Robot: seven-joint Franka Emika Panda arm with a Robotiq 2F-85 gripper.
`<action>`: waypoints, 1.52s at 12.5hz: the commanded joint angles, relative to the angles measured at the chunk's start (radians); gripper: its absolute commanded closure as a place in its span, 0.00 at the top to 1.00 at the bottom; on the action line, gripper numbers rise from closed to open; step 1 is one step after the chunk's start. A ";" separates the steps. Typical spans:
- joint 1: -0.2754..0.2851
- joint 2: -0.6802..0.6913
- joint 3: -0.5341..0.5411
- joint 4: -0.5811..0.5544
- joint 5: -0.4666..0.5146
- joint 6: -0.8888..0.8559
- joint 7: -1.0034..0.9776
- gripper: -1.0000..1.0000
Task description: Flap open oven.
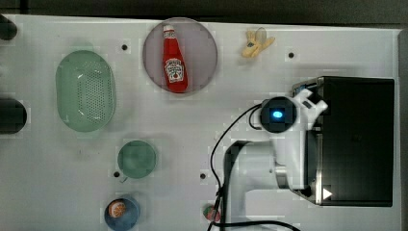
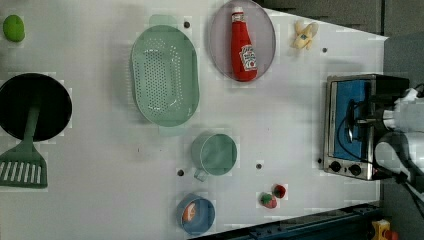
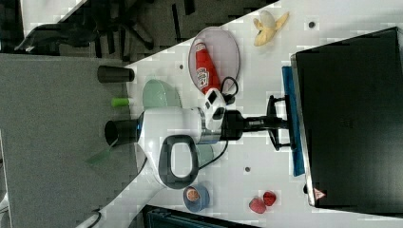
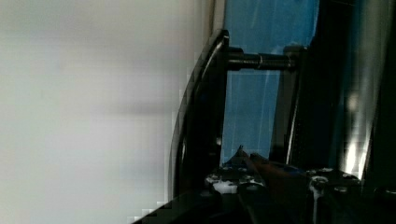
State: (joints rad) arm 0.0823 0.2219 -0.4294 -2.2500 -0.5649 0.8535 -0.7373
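While the oven (image 3: 349, 128) stands at the right view's right, the gripper (image 3: 273, 123), reaching steeply down at its left, is clamped on the door's bar handle (image 3: 273, 137), whose length crosses the fingers

Oven (image 1: 358, 139) at top view's right edge of table (image 1: 240, 96) — ketchup bottle (image 1: 174, 60) on plate (image 1: 202, 38).

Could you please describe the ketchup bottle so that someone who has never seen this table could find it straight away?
Start from the big black oven at the top view's right and look across the white table toward the top edge. There a round greyish plate sits between a green colander and a peeled banana. The ketchup bottle lies flat on that plate: red, white-capped, labelled.
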 commanded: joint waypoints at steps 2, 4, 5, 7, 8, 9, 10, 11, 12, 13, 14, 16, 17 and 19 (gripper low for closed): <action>0.131 0.138 0.082 -0.009 -0.113 -0.057 0.400 0.17; 0.183 0.180 0.093 0.000 -0.188 -0.115 0.559 0.17; 0.209 0.207 0.098 0.010 -0.230 -0.135 0.637 0.17; 0.258 0.276 0.102 0.040 -0.303 -0.166 0.757 0.17; 0.279 0.314 0.102 0.059 -0.325 -0.182 0.790 0.17; 0.300 0.355 0.104 0.082 -0.342 -0.193 0.801 0.17; 0.319 0.396 0.105 0.112 -0.353 -0.204 0.811 0.17; 0.337 0.437 0.105 0.142 -0.366 -0.213 0.811 0.17; 0.353 0.478 0.105 0.173 -0.372 -0.222 0.811 0.17; 0.367 0.514 0.102 0.200 -0.372 -0.249 0.831 0.17; 0.376 0.542 0.102 0.221 -0.372 -0.273 0.856 0.17; 0.386 0.558 0.101 0.239 -0.372 -0.314 0.873 0.17; 0.388 0.548 0.101 0.240 -0.371 -0.315 0.873 0.17; 0.388 0.512 0.101 0.240 -0.358 -0.290 0.873 0.17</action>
State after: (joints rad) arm 0.4736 0.7773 -0.3162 -2.0430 -0.9243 0.5420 0.0835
